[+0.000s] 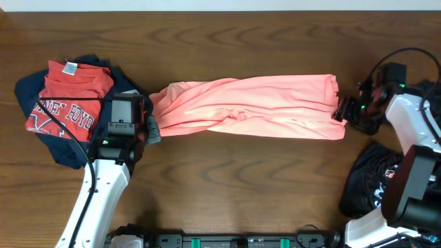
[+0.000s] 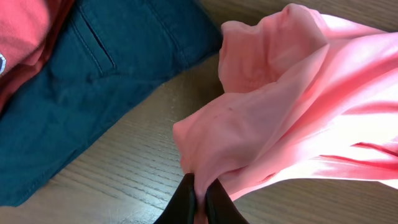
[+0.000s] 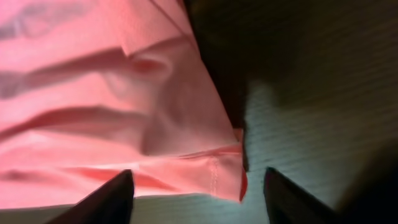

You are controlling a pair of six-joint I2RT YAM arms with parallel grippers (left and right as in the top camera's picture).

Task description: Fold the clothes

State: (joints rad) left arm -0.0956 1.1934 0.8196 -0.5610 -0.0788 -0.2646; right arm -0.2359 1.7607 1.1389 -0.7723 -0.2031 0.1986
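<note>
A salmon-pink garment point(image 1: 248, 105) lies stretched across the middle of the table, twisted and rumpled. My left gripper point(image 1: 150, 129) is shut on its left end; the left wrist view shows pink cloth point(image 2: 273, 118) pinched between the fingers point(image 2: 200, 202). My right gripper point(image 1: 342, 110) is open at the garment's right end. In the right wrist view its fingers point(image 3: 199, 193) straddle the hemmed corner point(image 3: 211, 174), which rests on the table.
A pile with a red printed shirt point(image 1: 69, 100) on dark blue clothes point(image 1: 65, 148) lies at the far left; the blue fabric point(image 2: 99, 74) shows in the left wrist view. A black garment point(image 1: 368, 182) lies at the right front by the right arm.
</note>
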